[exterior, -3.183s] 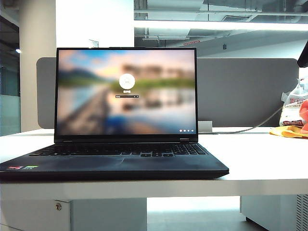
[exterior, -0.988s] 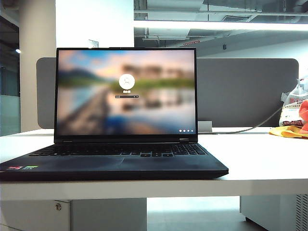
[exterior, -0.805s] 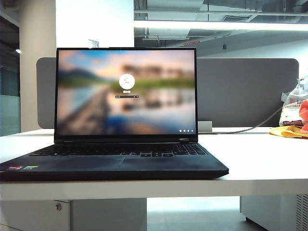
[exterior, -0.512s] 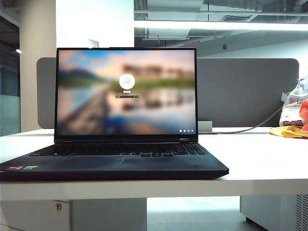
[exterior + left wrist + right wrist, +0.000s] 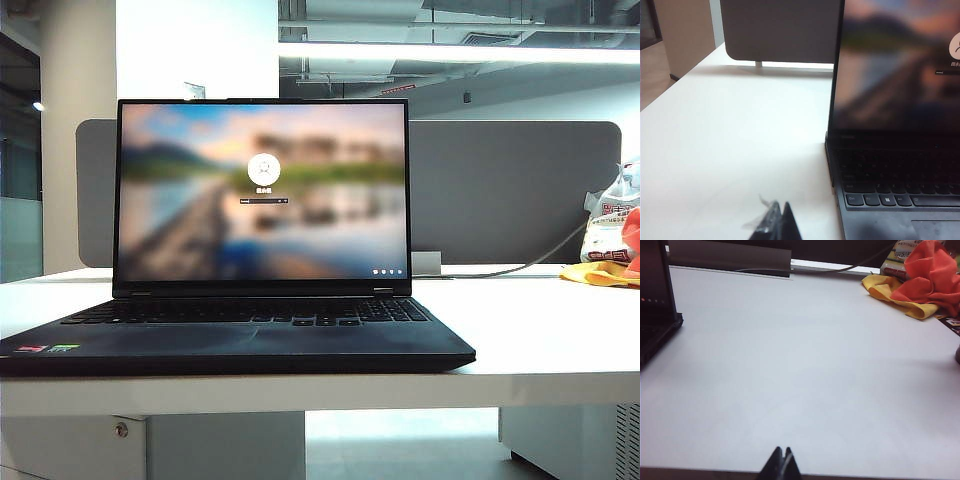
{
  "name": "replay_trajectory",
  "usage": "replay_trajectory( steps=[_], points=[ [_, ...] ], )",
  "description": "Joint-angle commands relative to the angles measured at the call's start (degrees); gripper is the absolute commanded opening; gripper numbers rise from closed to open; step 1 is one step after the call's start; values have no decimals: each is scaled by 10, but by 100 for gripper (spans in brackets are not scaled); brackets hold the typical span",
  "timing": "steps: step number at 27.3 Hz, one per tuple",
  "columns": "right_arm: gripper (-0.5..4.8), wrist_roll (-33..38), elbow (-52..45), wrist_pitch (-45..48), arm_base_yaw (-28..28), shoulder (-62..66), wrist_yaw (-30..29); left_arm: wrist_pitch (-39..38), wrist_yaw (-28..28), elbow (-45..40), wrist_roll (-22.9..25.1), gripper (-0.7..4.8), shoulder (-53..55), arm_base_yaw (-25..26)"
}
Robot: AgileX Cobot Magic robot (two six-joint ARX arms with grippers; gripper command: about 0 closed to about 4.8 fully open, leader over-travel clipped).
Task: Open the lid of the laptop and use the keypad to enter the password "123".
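Left gripper point(image 5: 779, 225): jaws closed, nothing held, above the desk point(image 5: 735, 145) left of the laptop point(image 5: 240, 330).
Right gripper point(image 5: 781, 465): jaws closed, empty, right of the laptop.
Lid point(image 5: 262, 190): raised upright, screen faced toward the near edge.

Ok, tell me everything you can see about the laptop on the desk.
The laptop is slim, matte and dark navy-black, resting flat on the white desk near its front edge. Its lid stands open, roughly upright, the screen showing a blurred landscape login picture. The dark keyboard includes the keypad at its right end; small coloured stickers sit on the left palm rest. Nothing touches it: the left gripper and right gripper are shut, off either side.
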Motion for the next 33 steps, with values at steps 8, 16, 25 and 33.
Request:
replay_trajectory(
  steps=[8, 16, 25, 33],
  points=[
    [-1, -1, -2, 7, -2, 0, 13, 7, 3, 0, -1, -6, 0, 0],
    [-1, -1, -2, 7, -2, 0, 13, 7, 3, 0, -1, -6, 0, 0],
    [-1, -1, -2, 7, -2, 0, 13, 7, 3, 0, -1, -6, 0, 0],
    [-1, -1, -2, 7, -2, 0, 13, 7, 3, 0, -1, -6, 0, 0]
  ],
)
